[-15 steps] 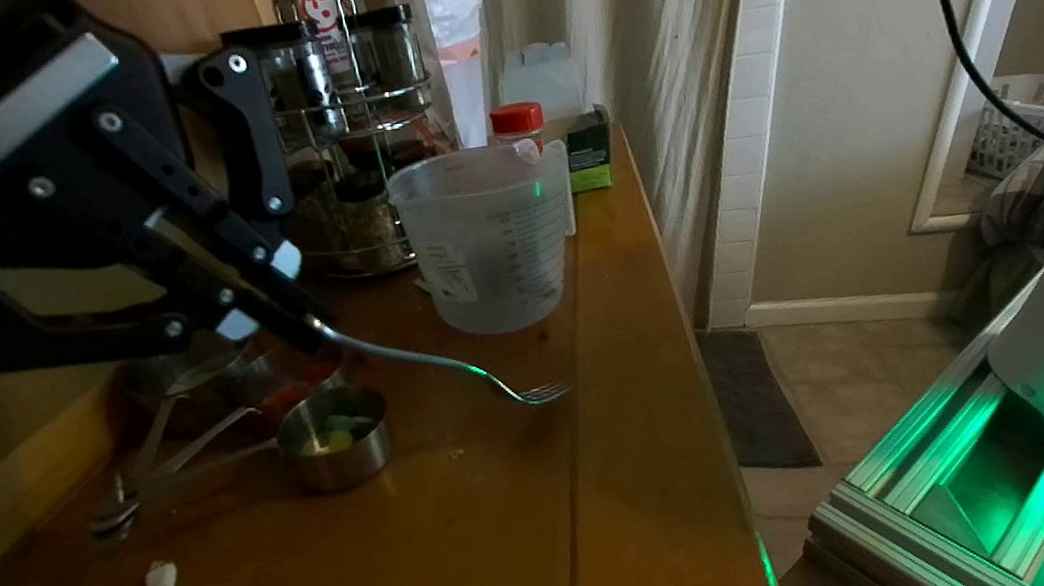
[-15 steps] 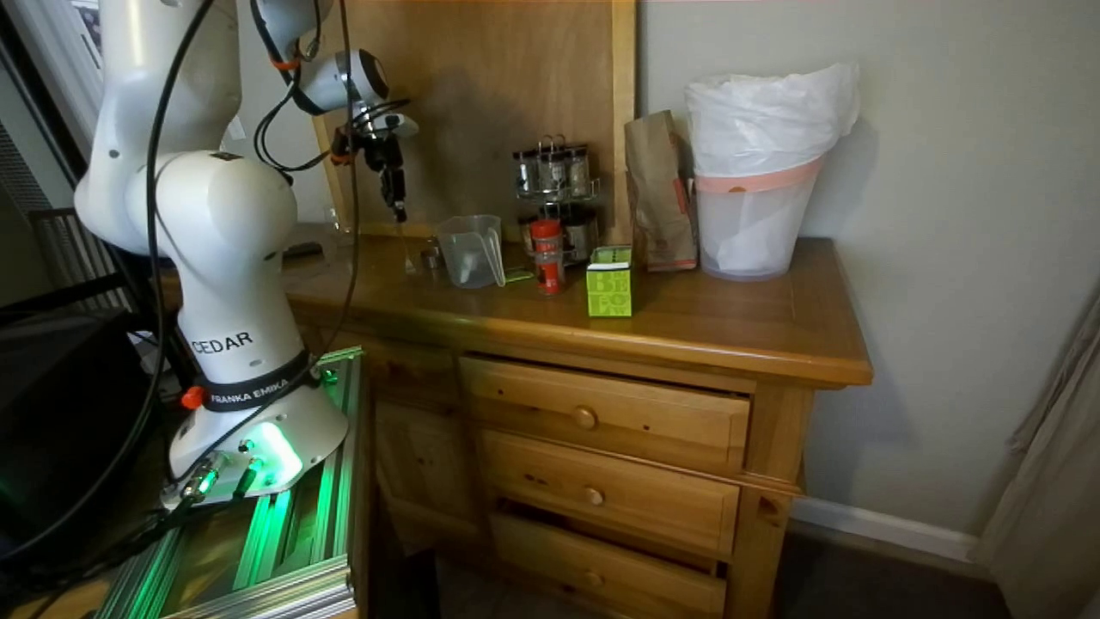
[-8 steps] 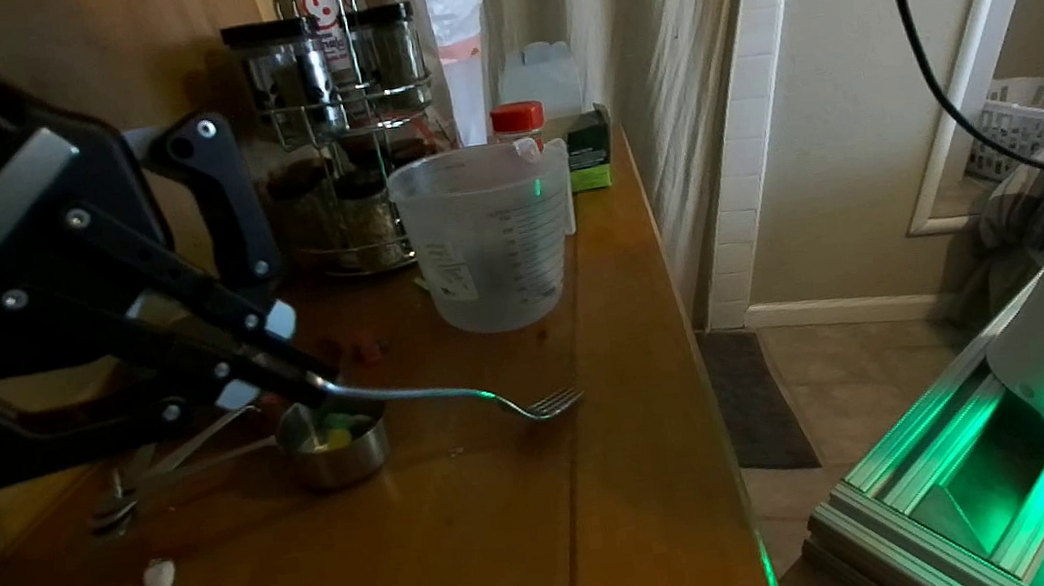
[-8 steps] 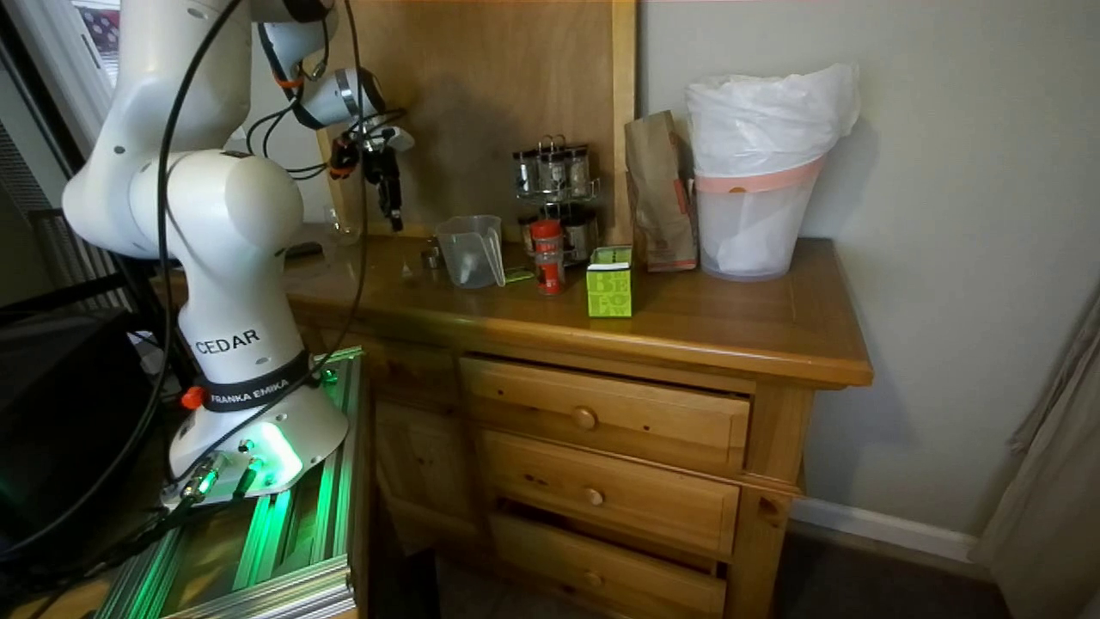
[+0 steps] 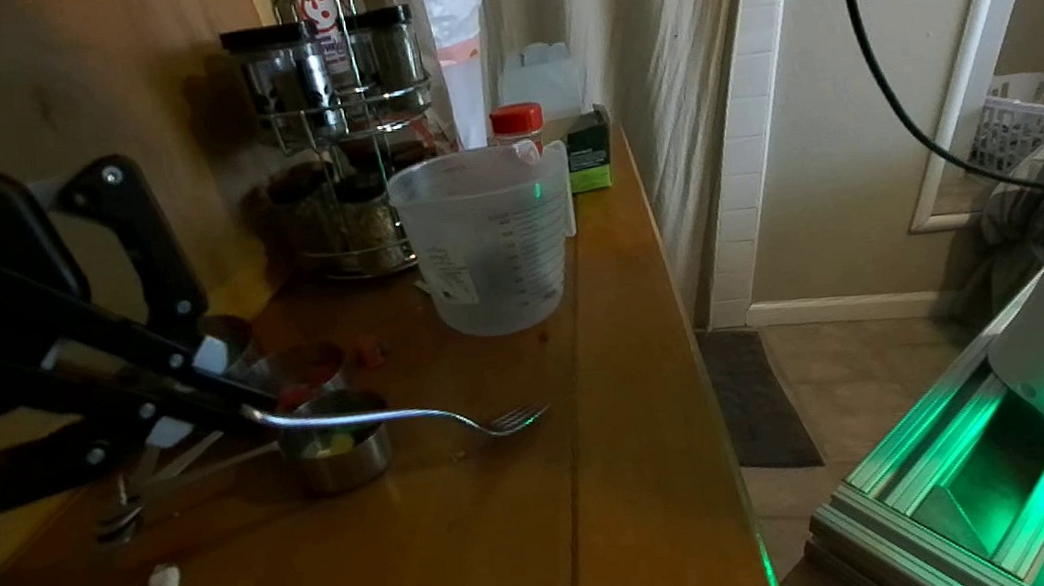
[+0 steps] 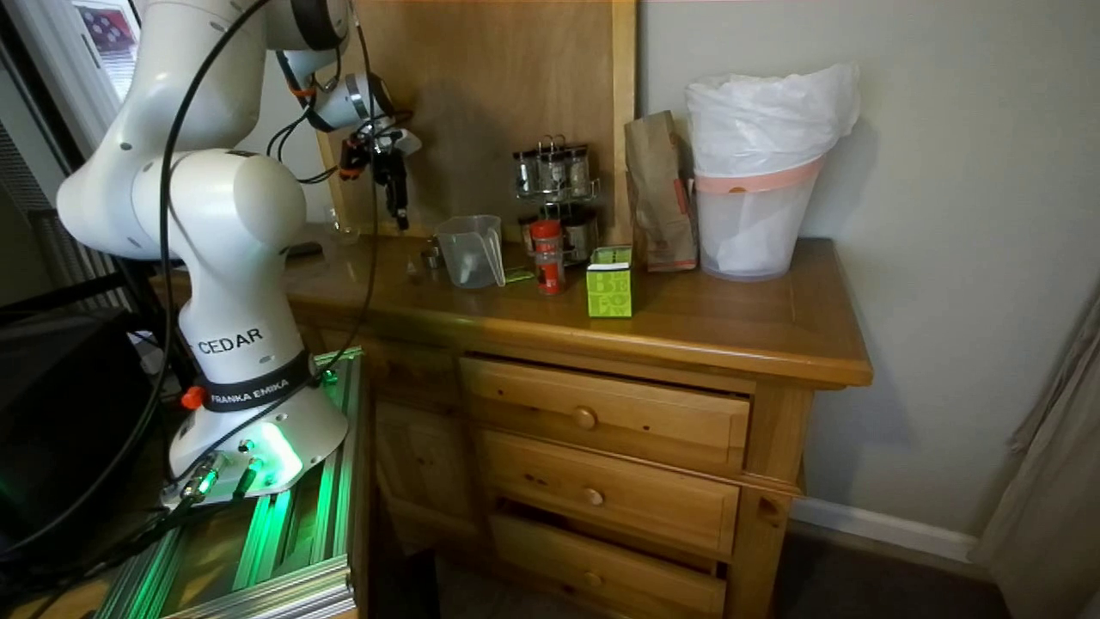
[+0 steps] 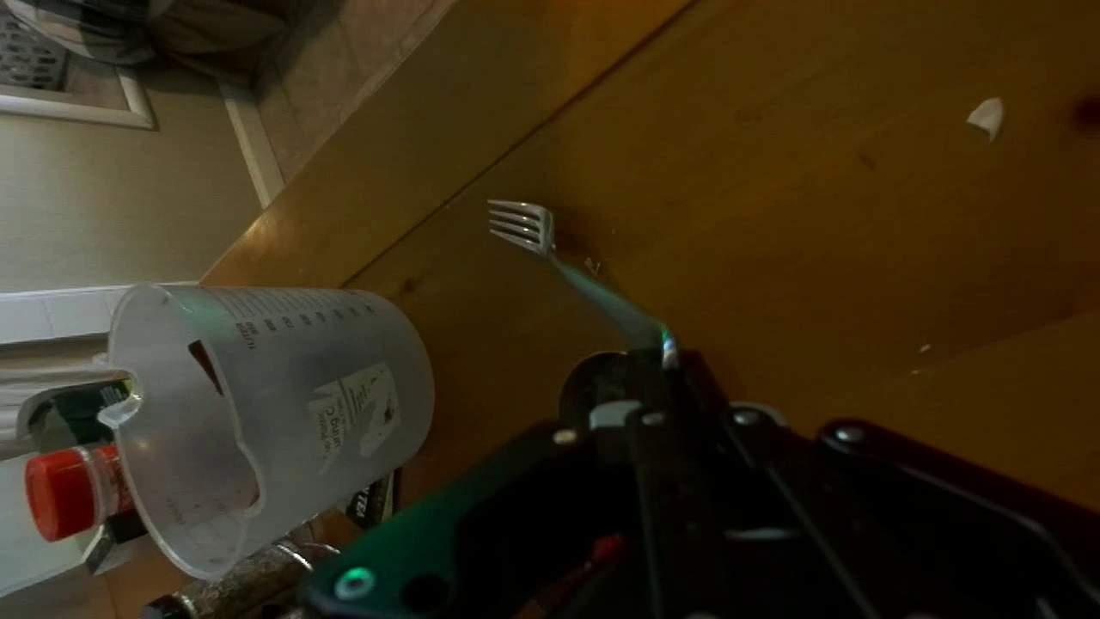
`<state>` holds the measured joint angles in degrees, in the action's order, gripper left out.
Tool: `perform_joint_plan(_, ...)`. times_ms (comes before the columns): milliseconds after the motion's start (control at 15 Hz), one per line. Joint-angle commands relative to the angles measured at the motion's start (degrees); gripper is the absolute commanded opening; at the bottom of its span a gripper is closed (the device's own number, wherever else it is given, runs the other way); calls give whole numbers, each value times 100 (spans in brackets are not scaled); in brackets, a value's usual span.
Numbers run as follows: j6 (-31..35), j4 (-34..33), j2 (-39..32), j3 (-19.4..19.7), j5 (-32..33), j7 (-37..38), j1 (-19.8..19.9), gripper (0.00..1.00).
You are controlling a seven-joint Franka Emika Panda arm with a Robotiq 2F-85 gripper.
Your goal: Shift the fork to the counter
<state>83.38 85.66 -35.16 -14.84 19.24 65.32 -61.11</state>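
Note:
The silver fork [image 5: 397, 414] is held by its handle end, with its tines [image 5: 514, 422] pointing away from my gripper [image 5: 258, 413]. It lies nearly level in an exterior view and crosses in front of a metal measuring cup. My gripper is shut on the fork; it also shows in an exterior view [image 6: 402, 222] and in the wrist view [image 7: 675, 357]. The fork [image 7: 606, 297] reaches out from the fingertips in the wrist view, over the brown wooden counter [image 7: 816, 215]. The counter also shows in both exterior views [image 5: 477, 561] [image 6: 730, 301]. The gap between fork and counter is hard to judge.
A translucent measuring cup [image 5: 491, 247] stands behind the fork. Metal measuring cups [image 5: 343, 468] sit below the gripper. A spice rack [image 5: 350, 134], a red-capped jar [image 6: 546, 249] and a green box [image 6: 609, 288] stand farther along. A white scrap [image 5: 164, 582] lies on the counter.
In an exterior view my gripper has moved left and down with the fork still in it. The fork has turned a little, from sloping gently down to nearly level.

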Motion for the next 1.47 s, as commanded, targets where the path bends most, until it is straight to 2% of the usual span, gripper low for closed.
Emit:
perform_joint_plan(0, -457, -737, -511, 241, 64, -71, -382, 2)
perform_joint_plan(67, -564, -851, -599, 292, 90, -88, -466, 2)
perform_joint_plan(133, -661, -955, -679, 339, 97, -103, -544, 32)
perform_joint_plan(267, -774, -1118, -788, 436, 85, -128, -672, 39)
perform_joint_plan(533, -806, -1209, -737, 617, 116, -121, -832, 67)
perform_joint_plan(667, -596, -987, -416, 651, 147, -74, -849, 80)
perform_joint_plan(800, -184, -417, 246, 636, 143, 142, -793, 94)
perform_joint_plan(867, 55, -182, 542, 610, 106, 194, -742, 98)
perform_joint_plan(1000, 599, 383, 1193, 560, 63, 383, -668, 100)
perform_joint_plan(1200, 691, 1018, 1914, 563, 395, 951, -728, 100)
perform_joint_plan(1400, 1014, 1812, 2526, 356, 912, 788, -589, 100)
